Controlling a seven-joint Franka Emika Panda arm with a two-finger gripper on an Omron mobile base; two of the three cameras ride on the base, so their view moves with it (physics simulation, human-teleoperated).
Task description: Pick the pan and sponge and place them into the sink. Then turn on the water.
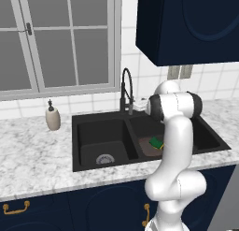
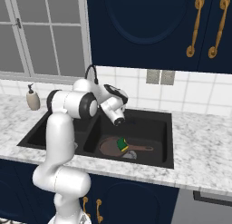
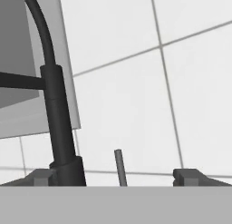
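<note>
The reddish-brown pan lies in the right basin of the black sink, its handle pointing right. On the pan rests the green and yellow sponge, also seen past the arm as the sponge. The black arched faucet stands behind the divider between the basins. In the hand view my gripper is open and faces the tiled wall. The faucet's dark stem rises just inside the left fingertip, and a thin grey lever stands between the fingers. Nothing is held.
A beige soap dispenser stands on the marble counter left of the sink. A window is behind the left basin and dark blue cabinets hang above. The left basin holds just its silver drain.
</note>
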